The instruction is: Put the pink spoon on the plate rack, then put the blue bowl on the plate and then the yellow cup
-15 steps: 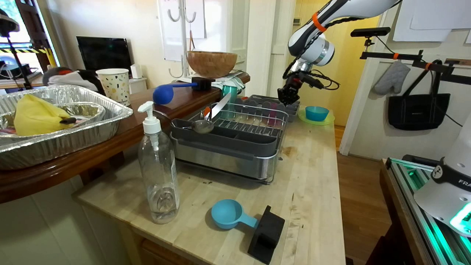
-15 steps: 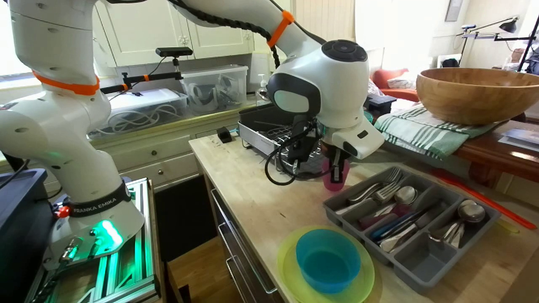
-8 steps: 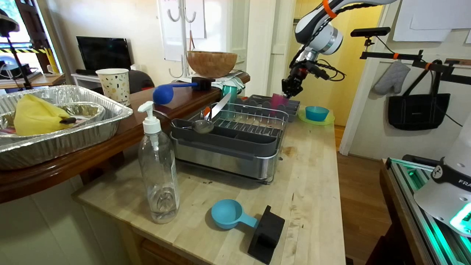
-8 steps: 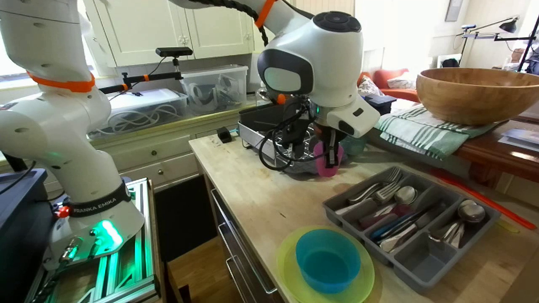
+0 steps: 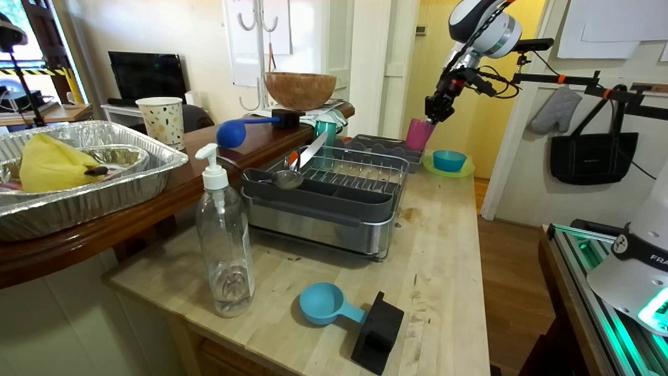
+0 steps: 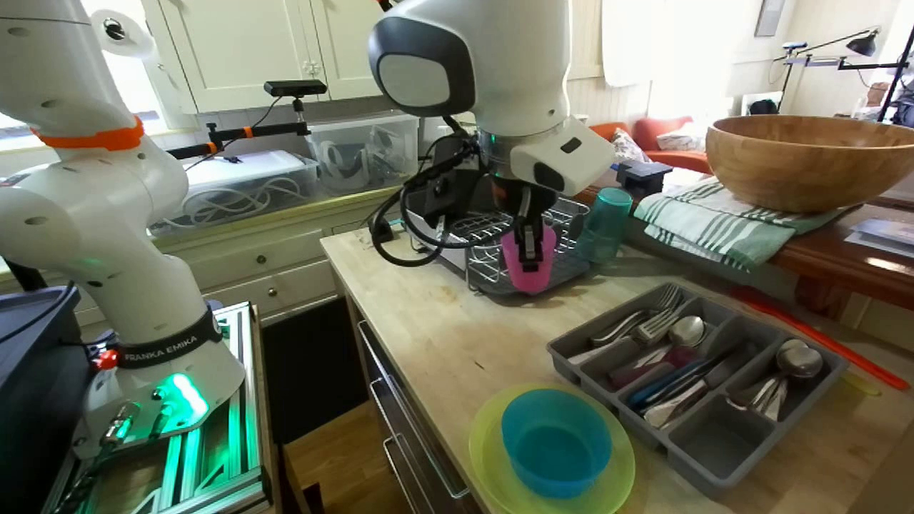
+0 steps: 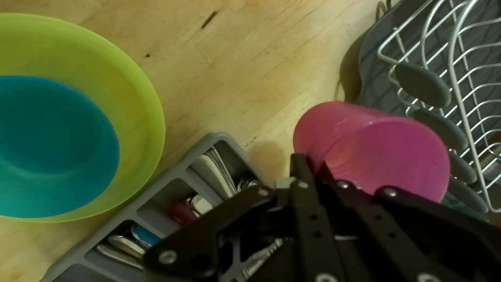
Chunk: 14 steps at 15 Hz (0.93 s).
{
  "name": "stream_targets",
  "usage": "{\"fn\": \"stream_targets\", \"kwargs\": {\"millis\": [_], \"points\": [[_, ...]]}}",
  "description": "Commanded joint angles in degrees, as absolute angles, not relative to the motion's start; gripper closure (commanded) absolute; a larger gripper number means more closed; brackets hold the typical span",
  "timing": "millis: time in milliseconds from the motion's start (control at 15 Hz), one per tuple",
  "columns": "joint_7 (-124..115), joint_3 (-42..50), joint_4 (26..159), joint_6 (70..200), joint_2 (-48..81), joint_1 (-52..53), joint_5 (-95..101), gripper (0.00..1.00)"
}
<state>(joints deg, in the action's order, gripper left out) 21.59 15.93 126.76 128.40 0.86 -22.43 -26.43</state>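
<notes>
One pink cup (image 7: 375,145) hangs tilted above the table (image 6: 414,307), btwn plate (image 6: 620,467) at left & rack (image 5: 313,228) at right in the wrist view. Fingers (image 6: 529,251) closed down to just the cup's wall, pinching it at the rim. Looks like thin plastic: prob. light, bit bendy, maybe slick, hard to break; rim w/ modest squeeze should do. Blue bowl (image 6: 557,442) sits on plate, near side in an exterior view; prob. same feel, also best by rim.

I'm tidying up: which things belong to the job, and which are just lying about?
Job, it seems:
pink cup, held by the gripper
blue bowl on the yellow-green plate
plate rack

Just lying about:
pump bottle
blue scoop
wooden bowl
foil tray
</notes>
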Motion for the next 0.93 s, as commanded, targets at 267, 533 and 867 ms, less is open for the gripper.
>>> {"fn": "stream_targets", "kwargs": {"millis": [267,533,867], "points": [[22.6,23.1,131.2,128.2,-5.9,-23.6,-23.1,0.99],[24.1,26.3,130.2,128.0,-4.2,-24.6,-24.8,0.99],[24.1,28.6,129.1,127.9,-1.2,-26.1,-24.7,0.99]]}}
